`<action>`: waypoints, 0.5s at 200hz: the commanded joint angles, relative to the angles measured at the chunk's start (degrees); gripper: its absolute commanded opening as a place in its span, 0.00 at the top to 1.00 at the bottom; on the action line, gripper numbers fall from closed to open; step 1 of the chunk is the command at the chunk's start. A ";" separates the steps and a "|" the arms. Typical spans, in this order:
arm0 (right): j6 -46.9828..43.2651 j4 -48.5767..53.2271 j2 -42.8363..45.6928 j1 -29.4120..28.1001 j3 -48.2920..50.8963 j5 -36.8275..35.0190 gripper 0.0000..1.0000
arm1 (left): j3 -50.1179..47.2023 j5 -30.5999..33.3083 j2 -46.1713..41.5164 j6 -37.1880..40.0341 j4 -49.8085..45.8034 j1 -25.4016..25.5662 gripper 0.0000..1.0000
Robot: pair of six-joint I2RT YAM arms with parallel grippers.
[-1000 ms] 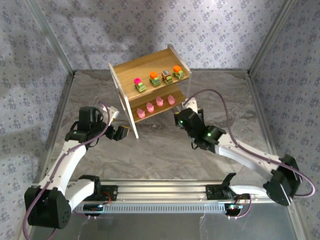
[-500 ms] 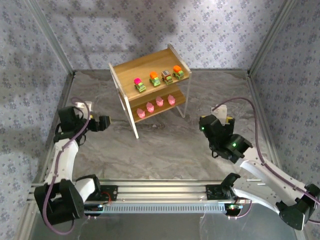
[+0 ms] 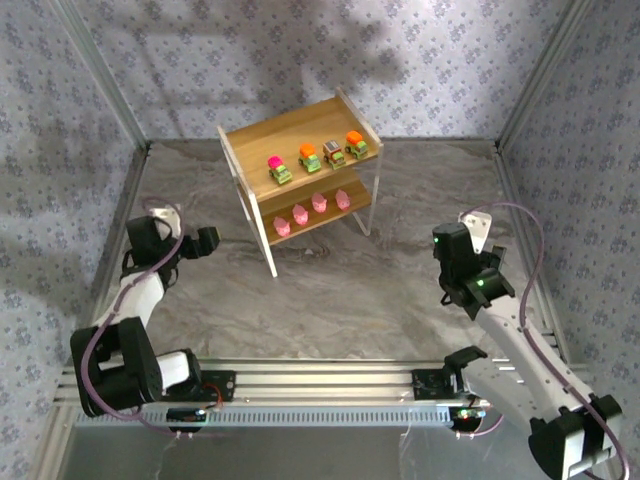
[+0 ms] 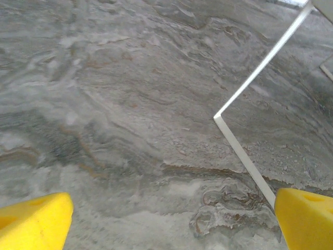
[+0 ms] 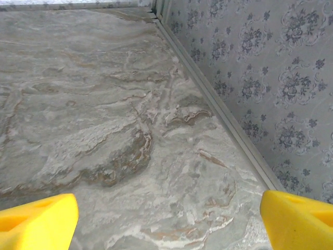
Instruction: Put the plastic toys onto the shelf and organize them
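Note:
The shelf stands at the back middle of the table. Several little cars line its top board, and several pink figures sit in a row on the lower board. My left gripper hangs left of the shelf, well apart from it; the left wrist view shows it open, with bare table between its yellow fingertips and a white shelf leg ahead. My right gripper is far right of the shelf, open over bare table, nothing between its fingertips.
Patterned walls with metal posts close in the marbled table on three sides. The right wall's base rail runs close beside my right gripper. An aluminium rail carries the arm bases at the near edge.
My right arm has drawn back from the shelf's right side to the far right, its jaws spreading wider. My left arm has pulled away from the shelf's front leg toward the left wall.

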State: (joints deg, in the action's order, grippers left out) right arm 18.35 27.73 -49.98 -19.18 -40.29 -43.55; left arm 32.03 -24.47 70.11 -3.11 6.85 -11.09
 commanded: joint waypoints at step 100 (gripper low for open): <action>-18.99 -37.85 -11.66 7.20 14.18 15.74 0.07 | -5.69 13.09 9.72 3.17 26.96 8.33 0.00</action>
State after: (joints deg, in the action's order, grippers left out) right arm 2.28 -2.46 -59.16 -13.34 -27.55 -32.32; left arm 26.61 -14.44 79.15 -2.44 26.48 -4.05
